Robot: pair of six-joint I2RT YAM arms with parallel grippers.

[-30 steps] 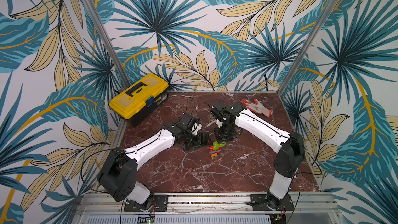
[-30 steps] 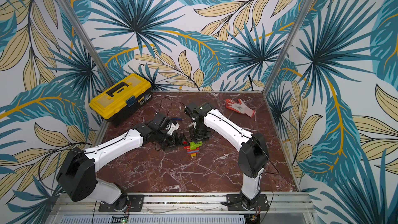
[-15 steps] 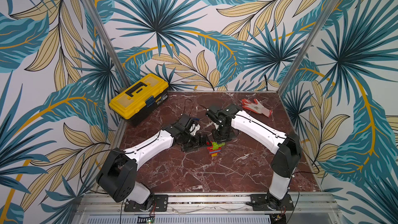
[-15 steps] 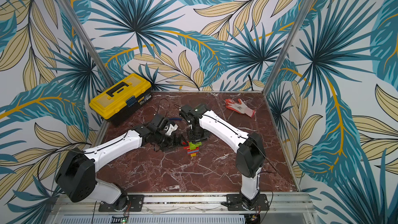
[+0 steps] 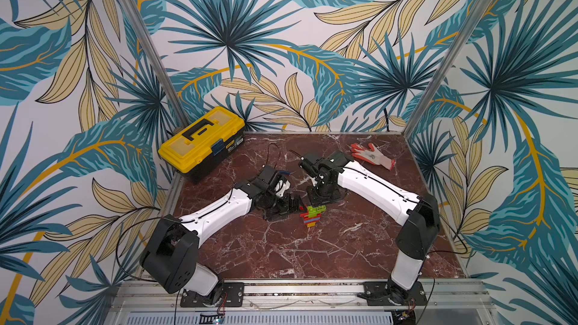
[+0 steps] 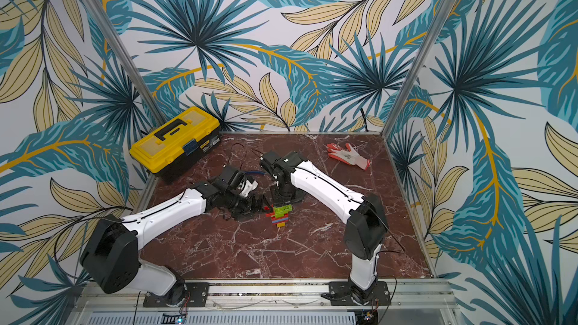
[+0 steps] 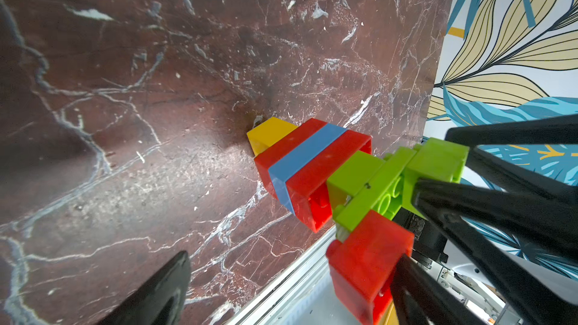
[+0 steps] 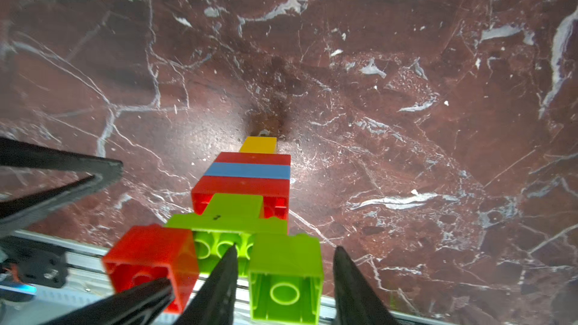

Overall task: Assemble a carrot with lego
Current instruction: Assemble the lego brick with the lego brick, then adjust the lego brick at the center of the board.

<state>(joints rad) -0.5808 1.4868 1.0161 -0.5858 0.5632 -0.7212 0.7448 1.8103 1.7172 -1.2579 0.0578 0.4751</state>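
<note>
The right gripper [image 8: 286, 248] stands slightly apart astride the carrot's [image 5: 311, 215] green brick [image 8: 286, 279], with a gap at one finger. The left gripper [image 5: 294, 206] gapes wide, one finger [image 8: 137, 298] touching the red brick [image 8: 150, 254]. The carrot stands upright mid-table [image 5: 281, 251].

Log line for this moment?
carrot: standing on table, yellow tip down | right gripper: open, straddling top lime-green brick | left gripper: open beside red top brick | stage: carrot looks assembled

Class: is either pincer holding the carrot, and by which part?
Apparently neither clamps the carrot. The right pincer straddles its lime-green top brick with slim gaps; the left pincer is wide open, one finger beside the red top brick.
</note>
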